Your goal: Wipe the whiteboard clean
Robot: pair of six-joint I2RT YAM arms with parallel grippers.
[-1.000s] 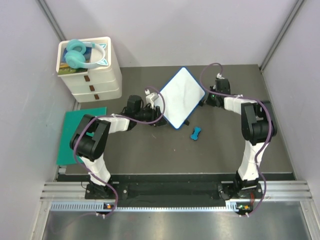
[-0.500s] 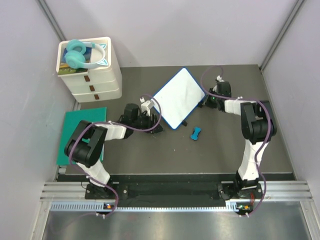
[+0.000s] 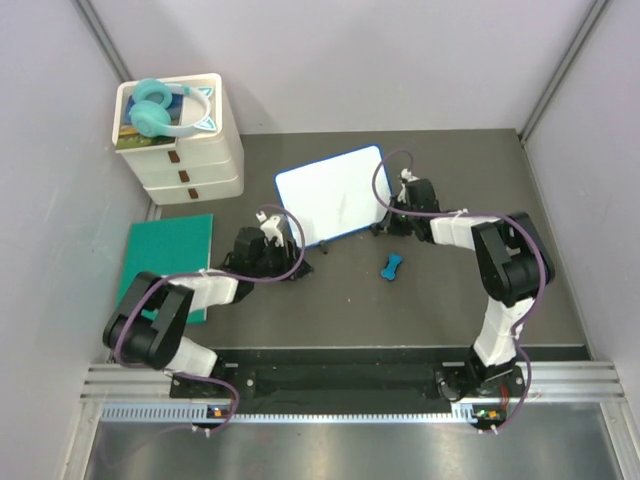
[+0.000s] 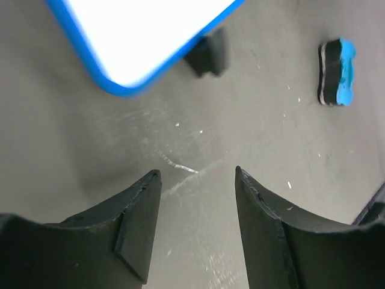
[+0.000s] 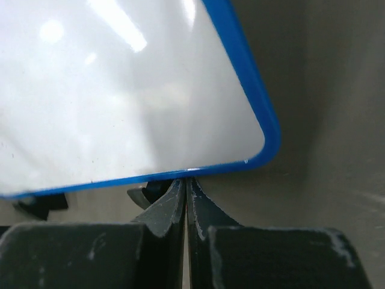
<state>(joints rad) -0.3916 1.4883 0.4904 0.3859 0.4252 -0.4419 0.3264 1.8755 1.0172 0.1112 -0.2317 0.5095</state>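
Two arms flank the whiteboard (image 3: 330, 195), which sits at the middle of the dark table (image 3: 450, 300), its long sides running left to right and its right end angled slightly away. Its face looks almost blank; a few faint grey traces show, and I cannot tell whether they are ink or glare.

The right gripper (image 5: 186, 180) is pinched fully together with nothing between the fingers, its tips touching the blue rim close to a rounded corner. The left gripper (image 4: 195, 174) stands about half spread and empty over bare table, just short of the board's near left corner.

A small blue eraser (image 3: 392, 266) lies on the table near the board's near right corner, apart from both grippers. A green mat (image 3: 165, 265) and a white drawer unit (image 3: 185, 165) topped by teal headphones (image 3: 165, 108) sit off to the left.

The board is probably light, thin and stiff, so it would skate across the table under any sideways push. Its glossy face offers no purchase. The rim is likely the place to hold, pinched across the edge near a corner, bracing the board while the other arm wipes.
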